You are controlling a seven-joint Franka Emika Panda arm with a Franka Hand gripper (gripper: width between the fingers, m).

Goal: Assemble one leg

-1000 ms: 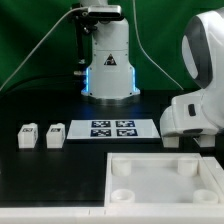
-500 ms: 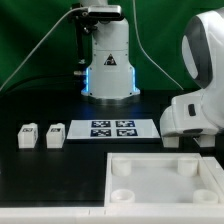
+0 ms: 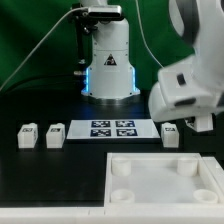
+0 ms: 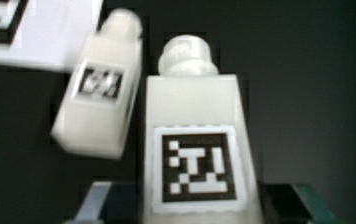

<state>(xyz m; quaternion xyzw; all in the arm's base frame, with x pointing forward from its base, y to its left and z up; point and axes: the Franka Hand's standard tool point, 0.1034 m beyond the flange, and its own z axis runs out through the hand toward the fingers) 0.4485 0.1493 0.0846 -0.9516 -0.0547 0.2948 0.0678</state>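
**Leg [image 4: 196, 130] pinched in gripper [image 4: 198, 204] at right centre of scene**

Small white blocky peg, rounded stud on one end, black-and-white square tag on the face turned to the wrist camera. Sits between two dark fingers [image 4: 296, 205], closed against both flanks. Visible in the exterior view just below the bulky white arm housing [image 3: 185, 90] at right centre of frame, between the dark finger ends, low over the black table [image 3: 50, 175]. Lifted clear of the table.

Crowded on one side by a second leg [image 3: 170, 133], identical and lying flat on the table, at right centre of the exterior frame. Lies just beside the right end of the thin flat white marker board [image 3: 110, 128] and just beside the gripper. Appears tilted in the wrist view, close alongside the held leg, with a corner of the board beyond it.

Well apart, at left centre: third leg [image 3: 27, 135] and fourth leg [image 3: 55, 134], side by side near the board's left end.

Across lower right, near the gripper: large white square tray-like piece [image 3: 150, 158] with round corner holes.

At upper centre, behind the board: white robot base [image 3: 108, 60] with blue glow, against a green backdrop [image 3: 30, 40].
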